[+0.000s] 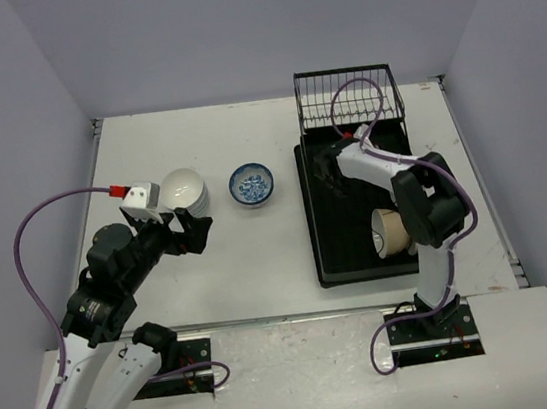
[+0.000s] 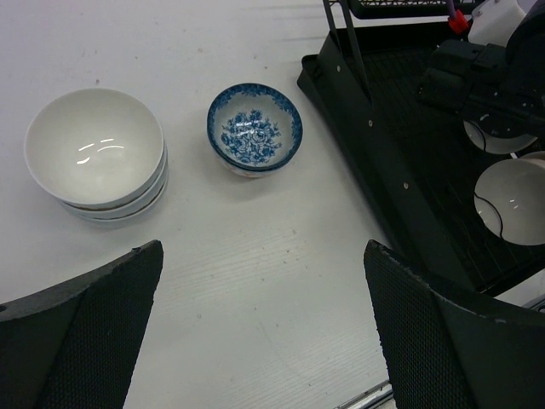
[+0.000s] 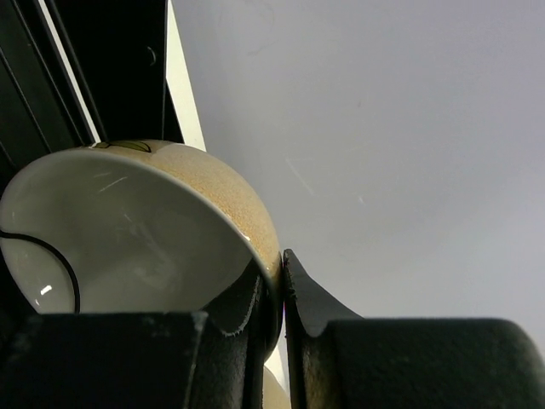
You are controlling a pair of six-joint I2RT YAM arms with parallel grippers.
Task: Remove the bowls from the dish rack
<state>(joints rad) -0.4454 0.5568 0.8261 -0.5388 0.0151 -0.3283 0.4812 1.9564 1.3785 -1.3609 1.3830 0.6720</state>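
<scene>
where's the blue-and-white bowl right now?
Top view: the blue-and-white bowl sits upright on the table, between the stack of white bowls on its left and the dish rack on its right, touching neither.

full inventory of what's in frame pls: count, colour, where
White bowls: three, white, nested in one stack on the table, left of the patterned bowl.
Patterned bowl: one, blue and white, upright on the table between the stack and the rack.
Tan bowls: at least two, tan outside and white inside, in the rack's tray.
Dish rack: one, black, on the right of the table, with a wire basket at its far end.
Table: one, white.
Left gripper: one, black, open, over the table near the stack.
Right gripper: one, black, shut on the rim of a tan bowl at the rack.
</scene>
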